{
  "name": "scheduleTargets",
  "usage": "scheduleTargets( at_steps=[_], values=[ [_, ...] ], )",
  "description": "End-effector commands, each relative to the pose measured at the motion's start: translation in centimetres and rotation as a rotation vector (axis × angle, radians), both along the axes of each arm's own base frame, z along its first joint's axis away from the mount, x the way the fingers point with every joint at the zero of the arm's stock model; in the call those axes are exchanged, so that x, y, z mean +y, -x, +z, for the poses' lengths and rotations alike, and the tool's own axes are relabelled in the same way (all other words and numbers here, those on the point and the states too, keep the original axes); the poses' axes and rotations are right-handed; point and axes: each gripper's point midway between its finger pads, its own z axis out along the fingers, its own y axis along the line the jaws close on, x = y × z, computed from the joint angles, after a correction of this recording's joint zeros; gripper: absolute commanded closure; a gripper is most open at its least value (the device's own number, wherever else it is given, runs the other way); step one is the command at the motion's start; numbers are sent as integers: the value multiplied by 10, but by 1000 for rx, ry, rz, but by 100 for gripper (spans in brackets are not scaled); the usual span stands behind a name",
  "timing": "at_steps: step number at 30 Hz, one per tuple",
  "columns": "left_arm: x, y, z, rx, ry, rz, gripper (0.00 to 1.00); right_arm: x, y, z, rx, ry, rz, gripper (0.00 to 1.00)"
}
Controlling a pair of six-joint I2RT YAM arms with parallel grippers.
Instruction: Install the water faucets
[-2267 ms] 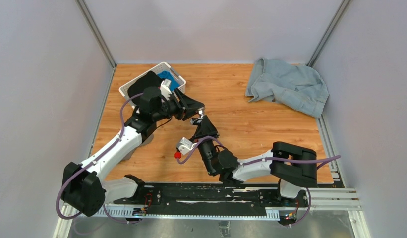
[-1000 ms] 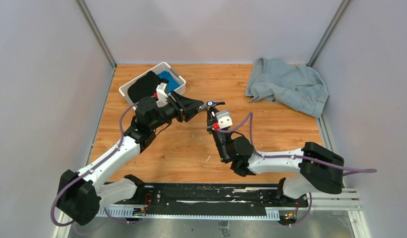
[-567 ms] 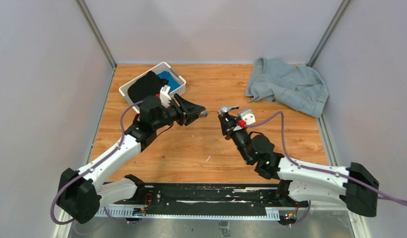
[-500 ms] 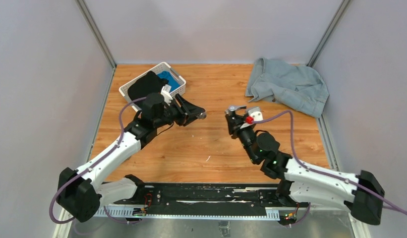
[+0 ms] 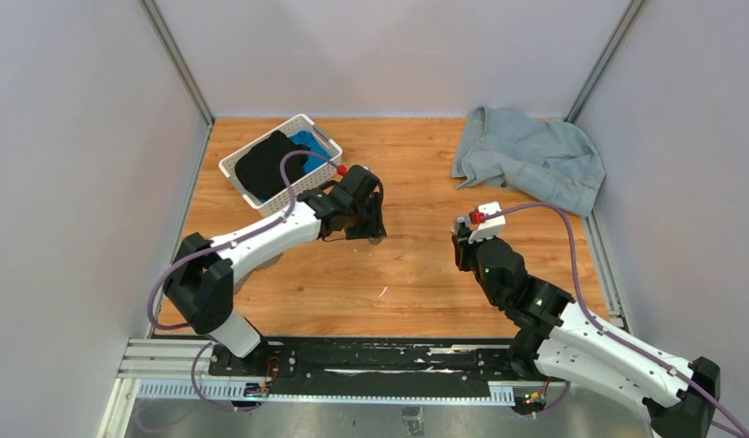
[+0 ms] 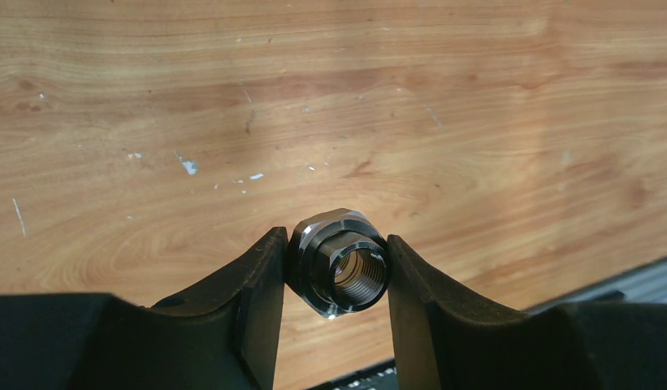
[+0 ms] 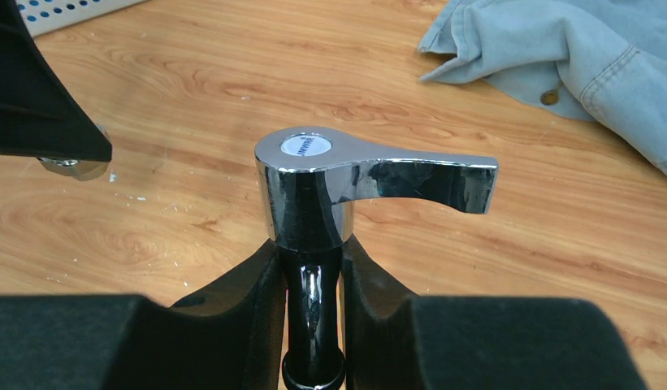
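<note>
Water faucets point(image 7: 307, 195) are showing as 2 separate pcs, well apart, one per gripper. Chrome tap point(image 7: 370, 175) w/ a single lever handle is standing upright in the right gripper point(image 7: 311, 248), whose fingers are closing narrow on its stem, the handle sticking out to the right in the wrist view. Grey threaded nut fitting point(image 6: 339, 275) is sitting betw. the left gripper point(image 6: 335, 240) fingertips, pinched on both sides, its threaded bore facing the cam. That gripper is pointing down at the wood surface point(image 5: 416, 274); the nut is not touching it. White basket point(image 5: 302, 123) and denim cloth point(image 5: 525, 155) are lying at the far side.
</note>
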Motion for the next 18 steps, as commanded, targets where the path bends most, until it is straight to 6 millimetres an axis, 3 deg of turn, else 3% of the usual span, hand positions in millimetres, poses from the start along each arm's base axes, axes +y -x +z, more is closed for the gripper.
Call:
scheduleTargets(
  at_steps=[1,8,12,16,18],
  values=[
    [-1,-23,-10,-150,-89,-9,100,-9,0,8,10,-14,-45,100],
    [-20,-34,-40,-284,19,-44,100,-16,2,5,10,17,-55,100],
    [-19,-33,-66,-231,-40,-46,100,-20,2,3,10,29,-67,100],
    [-19,-28,-77,-200,-66,-47,100,-20,1,2,13,30,-71,100],
    [-13,-27,-82,-181,-103,-31,92,-21,1,2,12,27,-76,100]
  ],
)
